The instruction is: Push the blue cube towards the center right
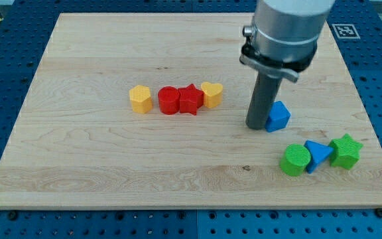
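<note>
The blue cube (279, 116) lies on the wooden board (78, 166), right of the middle. My tip (256, 126) stands on the board touching the cube's left side. The rod rises from it to the arm's grey body at the view's top.
A yellow hexagon block (140, 99), a red cylinder (168, 100), a red star (190, 99) and a yellow heart (211, 94) form a row left of my tip. A green cylinder (296, 160), a blue triangle (318, 155) and a green star (345, 151) sit at the lower right.
</note>
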Robot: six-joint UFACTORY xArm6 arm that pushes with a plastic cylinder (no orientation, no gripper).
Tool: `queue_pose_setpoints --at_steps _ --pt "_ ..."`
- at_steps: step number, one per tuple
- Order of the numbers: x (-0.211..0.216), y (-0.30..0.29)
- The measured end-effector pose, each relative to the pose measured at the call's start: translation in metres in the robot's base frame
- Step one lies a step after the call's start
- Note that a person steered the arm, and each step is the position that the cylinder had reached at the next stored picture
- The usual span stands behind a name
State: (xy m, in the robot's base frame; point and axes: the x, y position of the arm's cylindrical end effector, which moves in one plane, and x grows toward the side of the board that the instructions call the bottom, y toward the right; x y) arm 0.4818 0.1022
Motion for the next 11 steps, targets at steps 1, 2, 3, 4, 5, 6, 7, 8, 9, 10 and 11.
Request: queue_pose_setpoints --at_steps 1,2,3,4,5,6,7,8,9,10,11 --pt "-0.005 -0.004" --pt "-0.002 -0.014" --pt "0.008 -0.014" --pt "0.021 -0.008" --pt "0.005 0.033" --pt "-0.015 0.065" --pt "-0.016 0.063" --pt "0.008 0.065" --pt "0.002 0.097" --pt "-0.043 0.110" --pt "-0.090 0.077"
